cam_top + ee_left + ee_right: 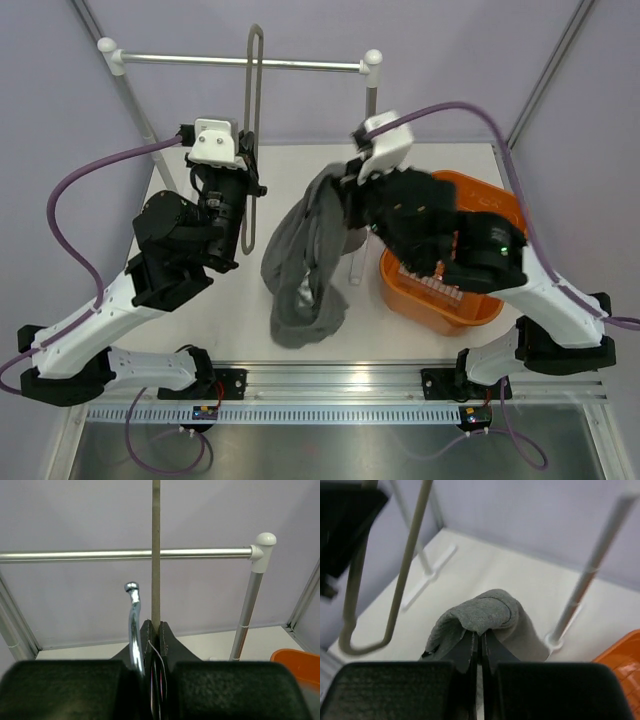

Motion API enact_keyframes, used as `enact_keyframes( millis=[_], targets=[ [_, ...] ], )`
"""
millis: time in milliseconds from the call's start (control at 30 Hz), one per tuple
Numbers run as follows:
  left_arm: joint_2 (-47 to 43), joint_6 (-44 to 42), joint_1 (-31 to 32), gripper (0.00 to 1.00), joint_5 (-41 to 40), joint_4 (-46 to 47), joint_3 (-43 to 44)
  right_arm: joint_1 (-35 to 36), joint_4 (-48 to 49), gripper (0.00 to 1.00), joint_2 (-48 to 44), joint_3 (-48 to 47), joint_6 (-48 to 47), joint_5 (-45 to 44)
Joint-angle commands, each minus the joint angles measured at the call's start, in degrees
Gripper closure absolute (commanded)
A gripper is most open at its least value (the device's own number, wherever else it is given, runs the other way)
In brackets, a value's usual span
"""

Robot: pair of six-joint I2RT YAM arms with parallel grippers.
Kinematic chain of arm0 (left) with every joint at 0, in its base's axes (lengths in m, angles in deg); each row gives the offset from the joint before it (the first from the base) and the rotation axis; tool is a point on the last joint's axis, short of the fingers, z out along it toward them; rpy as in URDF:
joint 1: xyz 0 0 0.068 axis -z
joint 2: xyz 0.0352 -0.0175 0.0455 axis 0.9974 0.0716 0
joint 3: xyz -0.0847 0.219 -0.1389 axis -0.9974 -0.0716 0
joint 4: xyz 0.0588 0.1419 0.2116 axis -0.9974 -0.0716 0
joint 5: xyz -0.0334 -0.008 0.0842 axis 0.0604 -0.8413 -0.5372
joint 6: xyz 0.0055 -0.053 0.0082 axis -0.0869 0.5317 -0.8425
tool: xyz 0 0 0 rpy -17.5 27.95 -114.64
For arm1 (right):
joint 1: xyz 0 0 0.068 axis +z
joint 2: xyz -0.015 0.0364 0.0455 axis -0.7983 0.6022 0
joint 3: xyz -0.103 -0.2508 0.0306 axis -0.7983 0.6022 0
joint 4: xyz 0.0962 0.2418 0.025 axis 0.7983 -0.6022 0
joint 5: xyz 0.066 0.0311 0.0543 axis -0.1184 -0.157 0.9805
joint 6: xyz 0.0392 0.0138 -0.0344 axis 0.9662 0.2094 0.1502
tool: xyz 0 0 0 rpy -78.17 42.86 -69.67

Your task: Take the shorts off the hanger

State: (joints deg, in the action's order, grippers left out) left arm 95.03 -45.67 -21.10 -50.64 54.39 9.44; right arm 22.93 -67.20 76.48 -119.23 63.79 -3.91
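The hanger (254, 100) is a thin grey wire loop standing upright in front of the rail. My left gripper (247, 165) is shut on its wire; in the left wrist view the jaws (156, 627) pinch the wire (156, 555), with its chrome hook (133, 615) just to the left. My right gripper (345, 180) is shut on a fold of the grey shorts (305, 260), which hang down to the table, to the right of the hanger and apart from it. In the right wrist view the shorts (487, 611) drape over my fingertips (480, 636), and the bare hanger loop (407, 562) is at the left.
The silver rail (240, 62) with white joints crosses the back; its right post (590, 575) stands close by the shorts. An orange basket (440, 310) sits at the right under my right arm. The table's near edge has a metal track.
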Motion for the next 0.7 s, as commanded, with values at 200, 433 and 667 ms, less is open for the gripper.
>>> enact_keyframes(
  millis=[200,433,667],
  targets=[
    [-2.2,13.54,-0.11,1.0,1.22,-17.08,2.56,-7.87,45.53,1.0,-10.69,-2.18,-46.32,-20.58],
    [-2.9,15.21,-0.19,1.0,1.57,-20.25,1.51,-9.54,59.49,1.0,-15.45,-1.71,-56.3,-18.57],
    [-3.7,16.27,-0.11,1.0,2.1,-20.87,-0.43,-12.08,52.19,1.0,-16.07,5.05,-48.66,-18.92]
  ],
)
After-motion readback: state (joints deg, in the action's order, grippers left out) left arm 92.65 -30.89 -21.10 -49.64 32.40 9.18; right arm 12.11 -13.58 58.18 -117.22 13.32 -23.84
